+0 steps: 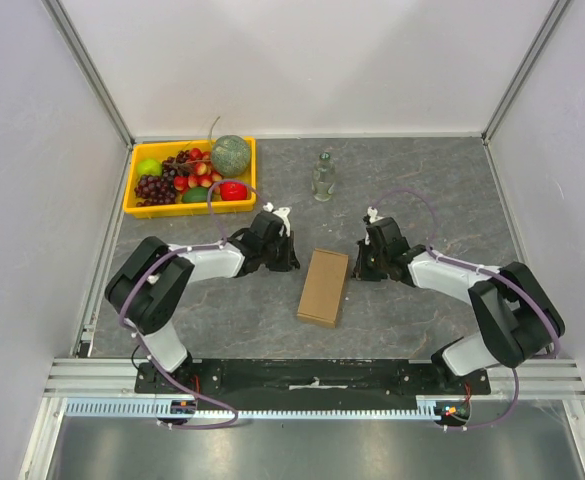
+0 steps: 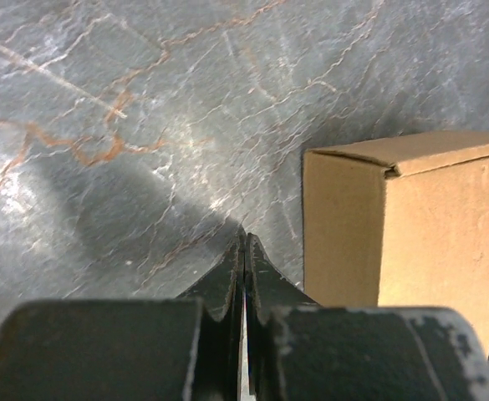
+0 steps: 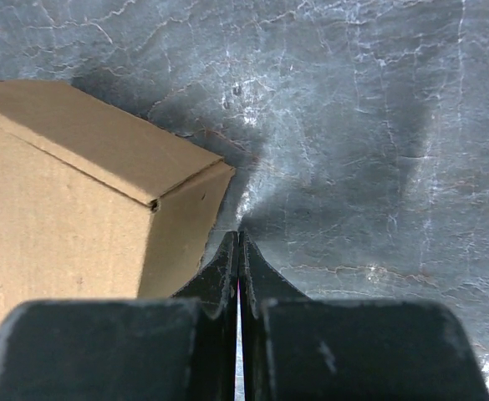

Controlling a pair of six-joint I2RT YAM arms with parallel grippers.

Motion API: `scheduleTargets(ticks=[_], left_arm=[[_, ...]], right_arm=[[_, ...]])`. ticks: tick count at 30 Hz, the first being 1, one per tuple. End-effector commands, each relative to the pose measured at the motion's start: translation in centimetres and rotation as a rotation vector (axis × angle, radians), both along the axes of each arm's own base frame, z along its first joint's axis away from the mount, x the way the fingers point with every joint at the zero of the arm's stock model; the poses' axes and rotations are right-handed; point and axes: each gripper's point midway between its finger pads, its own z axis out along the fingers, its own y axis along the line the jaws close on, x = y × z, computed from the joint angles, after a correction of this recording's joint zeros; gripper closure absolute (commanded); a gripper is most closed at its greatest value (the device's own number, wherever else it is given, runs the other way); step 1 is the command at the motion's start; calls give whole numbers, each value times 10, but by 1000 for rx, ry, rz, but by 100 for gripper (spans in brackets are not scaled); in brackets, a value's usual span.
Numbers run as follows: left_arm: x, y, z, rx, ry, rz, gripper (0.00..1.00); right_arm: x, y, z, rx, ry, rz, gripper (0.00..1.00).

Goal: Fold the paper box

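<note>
box (image 1: pixel 323 287): closed, lying flat at centre of table (image 1: pixel 432 200) | left gripper (image 1: pixel 288 263): fingers pressed together, empty, at box's 10 o'clock | right gripper (image 1: pixel 361 270): pressed together, empty, at 2 o'clock | why: folding looks finished, so neither touches it

yellow fruit tray (image 1: pixel 172 209) upper left, melon (image 1: pixel 230 155) at its right end, glass bottle (image 1: pixel 323 177) upper centre, grey table (image 1: pixel 422 180)
</note>
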Motion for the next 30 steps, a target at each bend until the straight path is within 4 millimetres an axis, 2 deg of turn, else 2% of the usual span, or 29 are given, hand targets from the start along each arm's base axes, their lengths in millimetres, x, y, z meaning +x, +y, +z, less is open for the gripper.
scheduleTargets(ticks=[1, 5, 13, 16, 19, 21, 24, 26, 27, 30], left_arm=[[1, -10, -9, -14, -8, -89, 98], [-7, -24, -13, -82, 6, -163, 98], [-15, -19, -20, -80, 24, -161, 98], [-10, 2, -15, 12, 18, -56, 98], [-3, 48, -7, 193, 17, 134, 97], [-6, 67, 8, 239, 8, 204, 97], [-9, 84, 30, 251, -29, 274, 81], [-13, 90, 42, 251, -47, 293, 63], [-14, 93, 49, 242, -60, 299, 49], [-20, 94, 65, 212, -84, 292, 19]], right_arm=[[12, 9, 5, 33, -22, 6, 100], [14, 16, 5, 57, -20, 27, 100], [14, 22, 2, 82, -13, 46, 100], [14, 14, 7, 60, -24, 22, 100], [21, -14, 16, -47, -60, -64, 100], [24, -36, 24, -143, -86, -120, 100], [29, -60, 41, -246, -135, -184, 94], [30, -69, 51, -287, -151, -202, 78], [31, -71, 56, -297, -166, -208, 70], [37, -72, 75, -284, -217, -225, 44]])
